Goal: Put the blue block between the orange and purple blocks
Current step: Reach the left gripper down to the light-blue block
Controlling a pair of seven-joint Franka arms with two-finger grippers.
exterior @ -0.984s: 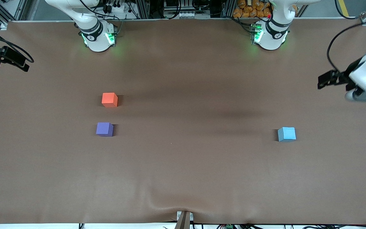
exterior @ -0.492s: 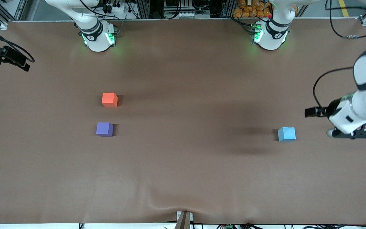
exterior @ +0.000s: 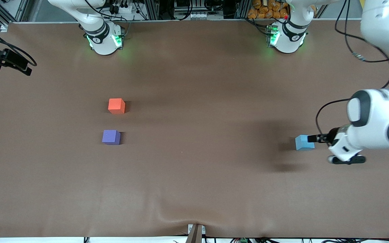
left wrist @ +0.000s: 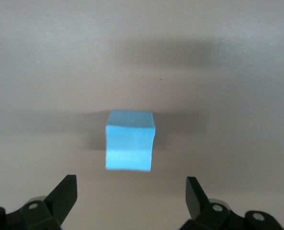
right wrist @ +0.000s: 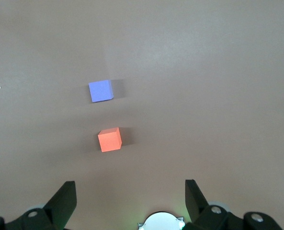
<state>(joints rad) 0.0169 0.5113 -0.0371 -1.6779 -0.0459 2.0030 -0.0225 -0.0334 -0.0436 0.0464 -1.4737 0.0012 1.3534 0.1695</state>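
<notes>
The blue block point(exterior: 305, 142) lies on the brown table toward the left arm's end. My left gripper point(exterior: 346, 160) hangs low over the table just beside it, on the side toward the table's end. In the left wrist view the left gripper point(left wrist: 130, 184) is open, and the blue block point(left wrist: 130, 141) sits ahead of the fingertips, not between them. The orange block point(exterior: 116, 105) and the purple block point(exterior: 111, 137) lie toward the right arm's end, the purple one nearer the front camera, a small gap between them. My right gripper point(right wrist: 130, 188) is open and empty, high over its own base, looking at the orange block point(right wrist: 109, 139) and purple block point(right wrist: 100, 90).
The two arm bases point(exterior: 104, 40) point(exterior: 286, 38) stand along the table's back edge. My black right gripper point(exterior: 7, 60) juts in at the right arm's end. The brown cover wrinkles near the front edge point(exterior: 181, 216).
The left arm has swung down and toward the front camera, bringing its open gripper close beside the blue block. The three blocks and the right arm have not moved.
</notes>
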